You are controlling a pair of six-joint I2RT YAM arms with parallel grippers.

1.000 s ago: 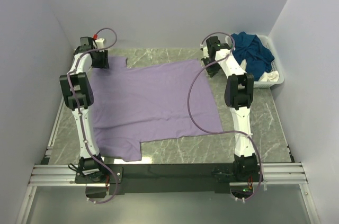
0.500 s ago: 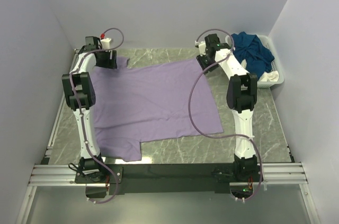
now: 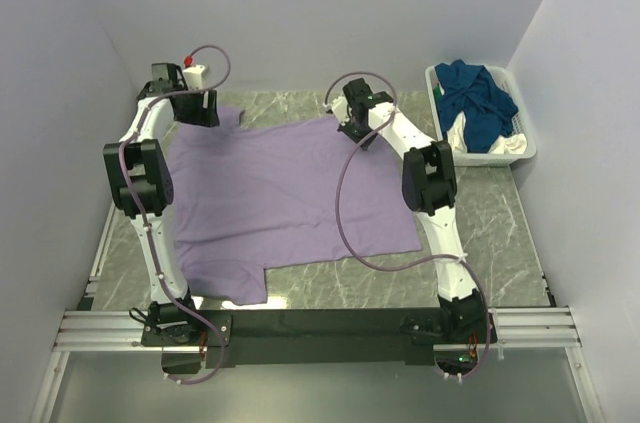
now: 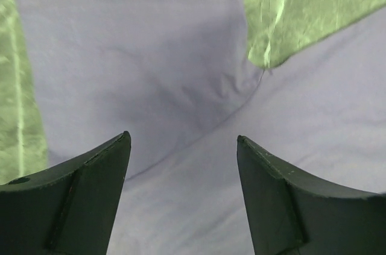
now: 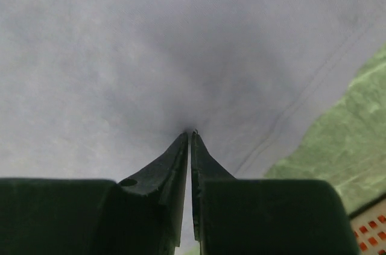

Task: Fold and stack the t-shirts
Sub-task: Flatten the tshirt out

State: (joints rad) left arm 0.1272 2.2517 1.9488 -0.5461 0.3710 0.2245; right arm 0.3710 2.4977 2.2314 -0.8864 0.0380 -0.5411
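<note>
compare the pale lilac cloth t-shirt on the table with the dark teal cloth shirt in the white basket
The pale lilac t-shirt lies spread flat; the dark teal shirt is bunched in a heap. The lilac one is on the marble table; the teal one sits in the white slatted plastic basket at the far right. Both are plain cloth, neither folded yet.

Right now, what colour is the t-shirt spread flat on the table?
The t-shirt is plain pale lilac; top external view shows it best.
</note>
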